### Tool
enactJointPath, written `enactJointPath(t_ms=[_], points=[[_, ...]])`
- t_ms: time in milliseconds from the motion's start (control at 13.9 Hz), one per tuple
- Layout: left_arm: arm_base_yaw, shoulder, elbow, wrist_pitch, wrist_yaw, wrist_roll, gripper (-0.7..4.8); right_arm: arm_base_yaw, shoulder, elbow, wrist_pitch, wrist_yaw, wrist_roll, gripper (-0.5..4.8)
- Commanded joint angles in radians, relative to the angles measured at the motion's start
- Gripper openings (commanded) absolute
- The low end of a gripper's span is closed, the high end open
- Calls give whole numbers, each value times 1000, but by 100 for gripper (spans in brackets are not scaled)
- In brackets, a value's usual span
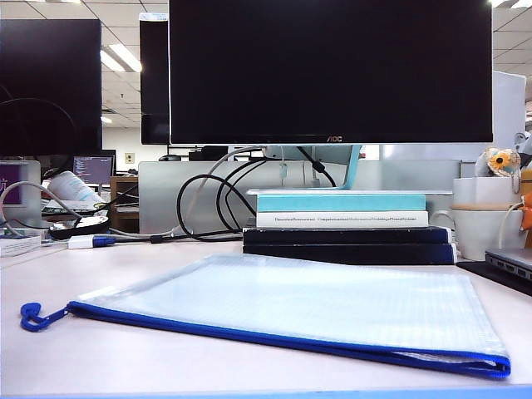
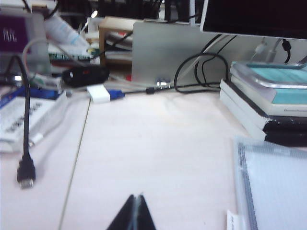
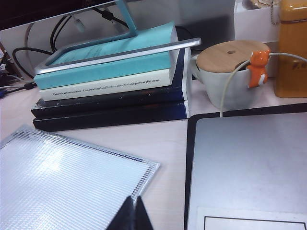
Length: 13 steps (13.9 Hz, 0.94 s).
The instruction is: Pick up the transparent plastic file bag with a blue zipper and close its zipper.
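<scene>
The file bag (image 1: 291, 303) lies flat on the desk, a translucent mesh pouch. Its blue zipper (image 1: 283, 337) runs along the near long edge, with a blue cord loop pull (image 1: 33, 317) at the left end. Neither gripper shows in the exterior view. In the left wrist view my left gripper (image 2: 135, 197) is shut and empty over bare desk, with the file bag (image 2: 276, 187) off to one side. My right gripper (image 3: 133, 199) is also shut and empty, its tips over a corner edge of the file bag (image 3: 67, 182).
A stack of books (image 1: 345, 229) under a monitor stand sits behind the bag. A lidded mug (image 3: 230, 74) and a laptop (image 3: 249, 163) lie on the right. Cables (image 1: 208, 208), an adapter (image 2: 100, 93) and a loose plug (image 2: 25, 175) lie at the left.
</scene>
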Motion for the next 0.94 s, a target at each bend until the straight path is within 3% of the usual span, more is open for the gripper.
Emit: enactJointPath(t_ms=[72,216,288,432,576,648,935], points=[[-2,-3,3,-19,3,-8,-5,0,-2,-4,23,2,21,-1],[-2,-3,5,-19,11,-24,-5,-1,-2,-4,24,2,42,-1],[-2,-3,6,-19,68,-93,-5,0,-2,-4,24,0,84,-1],[-2,-3,7,-20,125,-106,-5,0,-2,-4,36,-10,175,-1],[-2,-3,41,-54,181,-121,-5,0,-2,-3,154,-114,252,-2],[-2,-3,83,-74,180,-186,-5,2,-2,23,180,-133,272,-2],[-2,-3,193,-101,182,-236,-5,2,6,164,143,-79,273,-3]])
